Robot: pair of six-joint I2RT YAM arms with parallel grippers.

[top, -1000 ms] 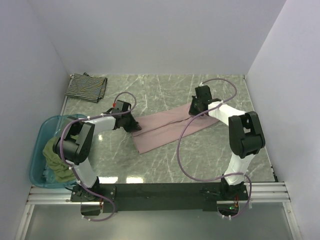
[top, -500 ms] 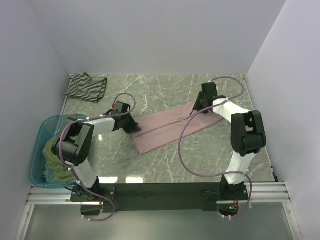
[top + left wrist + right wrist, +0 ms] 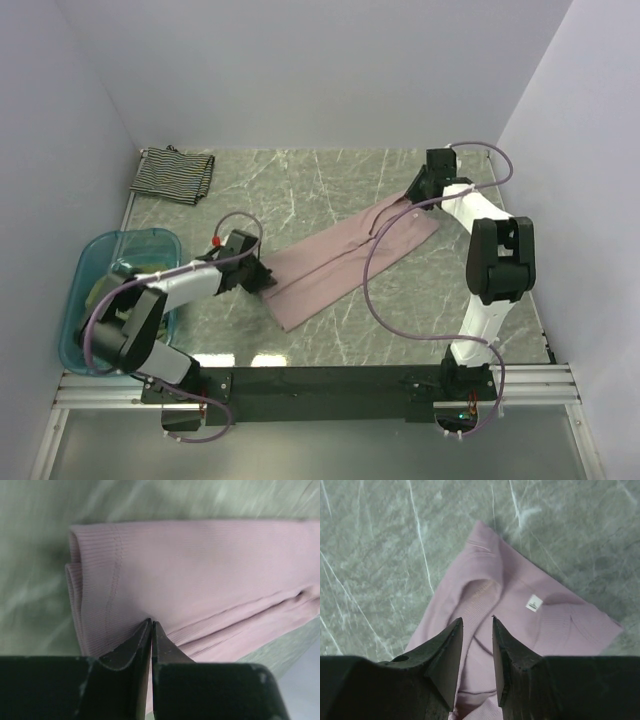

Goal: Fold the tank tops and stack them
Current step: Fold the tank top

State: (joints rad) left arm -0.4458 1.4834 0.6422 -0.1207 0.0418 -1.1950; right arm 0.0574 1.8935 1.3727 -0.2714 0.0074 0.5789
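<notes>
The mauve-pink tank top (image 3: 340, 255) lies as a long folded strip running diagonally across the table. My left gripper (image 3: 262, 278) is shut on its near-left hem end; in the left wrist view the jaws (image 3: 151, 622) are pressed together against the ribbed cloth (image 3: 200, 570). My right gripper (image 3: 418, 190) hovers open over the far-right neck end, and its fingers (image 3: 477, 620) straddle the cloth (image 3: 560, 625) near a white label without pinching it. The striped tank top (image 3: 173, 173) lies folded at the back left. The olive-green one (image 3: 103, 292) sits in the tub, mostly hidden by my left arm.
A translucent blue tub (image 3: 75, 300) stands at the left near edge. White walls close in the table on the left, back and right. The right arm's purple cable (image 3: 365, 290) loops over the table in front of the mauve top.
My right gripper has moved toward the back right corner, and the cloth's far end followed it. My left gripper has drawn toward the near side. The mauve strip now lies longer and straighter.
</notes>
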